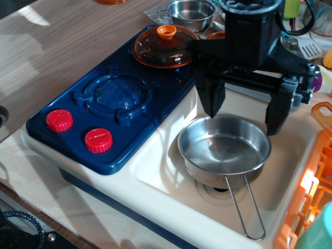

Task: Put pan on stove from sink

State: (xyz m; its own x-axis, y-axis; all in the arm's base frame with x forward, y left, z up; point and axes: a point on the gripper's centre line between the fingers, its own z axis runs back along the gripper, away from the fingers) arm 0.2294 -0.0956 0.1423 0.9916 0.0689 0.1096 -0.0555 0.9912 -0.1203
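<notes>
The shiny steel pan (pixel 224 150) sits in the cream-white sink (pixel 166 171), over the drain, with its wire-loop handle (pixel 246 210) pointing to the front right. My black gripper (pixel 243 116) hangs just above the pan's far rim, open wide, with one finger (pixel 212 96) at the pan's back left and the other at its back right. It holds nothing. The dark blue stove (pixel 111 98) lies to the left of the sink, with two red knobs (pixel 98 140) at its front. Its near burner is bare.
An orange transparent lid (pixel 165 46) rests on the stove's far burner. A smaller steel pot (pixel 191 13) stands behind it. An orange dish rack (pixel 311 197) borders the sink on the right. A wooden counter (pixel 52 52) lies to the left.
</notes>
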